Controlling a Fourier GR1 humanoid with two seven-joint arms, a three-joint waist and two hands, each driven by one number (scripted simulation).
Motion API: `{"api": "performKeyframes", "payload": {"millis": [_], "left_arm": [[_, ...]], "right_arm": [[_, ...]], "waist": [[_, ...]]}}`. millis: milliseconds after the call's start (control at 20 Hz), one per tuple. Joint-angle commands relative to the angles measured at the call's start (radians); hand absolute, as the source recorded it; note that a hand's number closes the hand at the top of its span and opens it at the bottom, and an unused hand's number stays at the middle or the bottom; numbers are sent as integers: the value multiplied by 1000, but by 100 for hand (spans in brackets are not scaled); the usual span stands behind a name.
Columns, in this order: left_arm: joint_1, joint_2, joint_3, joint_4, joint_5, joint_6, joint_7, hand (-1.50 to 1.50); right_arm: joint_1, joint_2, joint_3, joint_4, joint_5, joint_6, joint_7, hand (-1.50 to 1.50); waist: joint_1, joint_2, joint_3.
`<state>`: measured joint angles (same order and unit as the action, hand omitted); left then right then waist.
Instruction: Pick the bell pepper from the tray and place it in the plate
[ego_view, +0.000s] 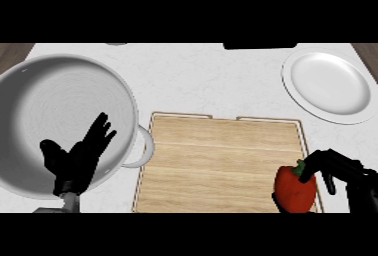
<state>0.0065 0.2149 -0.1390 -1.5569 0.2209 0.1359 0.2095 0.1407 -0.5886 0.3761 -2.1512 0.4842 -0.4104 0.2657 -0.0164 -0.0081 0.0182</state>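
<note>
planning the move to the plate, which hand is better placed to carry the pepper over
Right. The right hand is already curled round the bell pepper, on the plate's side. The left hand rests open over the pot.

The pot (63, 117) runs off the left edge, so its left rim is cut away, and the left hand (74, 160) covers part of its near wall. The wooden tray (221, 165) loses its near edge at the bottom of the view. The pepper (295, 189) is cut off at its base, and the right hand (341, 172) hides a bit of its top by the stem. That hand's palm and wrist leave the view at the right. A dark object (258, 46) at the far edge shows only a sliver, too little to tell what it is.
</note>
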Motion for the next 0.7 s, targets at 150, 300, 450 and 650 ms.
{"api": "performKeyframes", "payload": {"millis": [150, 300, 450, 650], "left_arm": [[30, -41, -42, 86, -19, -11, -10, 0], [25, -50, -56, 84, -47, 9, 0, 0], [27, -48, -62, 71, -38, -9, 16, 0], [-22, -40, -41, 87, -24, -30, 27, 0]], "right_arm": [[-101, 23, -280, 245, -361, 10, -192, 150], [-102, 5, -356, 414, -392, 33, -364, 150], [-190, 18, -434, 590, -405, 17, -456, 150], [-411, -3, -509, 835, -431, 40, -484, 150]], "waist": [[27, 18, -15], [24, 16, -15], [38, 20, -14], [60, 25, -15]]}}
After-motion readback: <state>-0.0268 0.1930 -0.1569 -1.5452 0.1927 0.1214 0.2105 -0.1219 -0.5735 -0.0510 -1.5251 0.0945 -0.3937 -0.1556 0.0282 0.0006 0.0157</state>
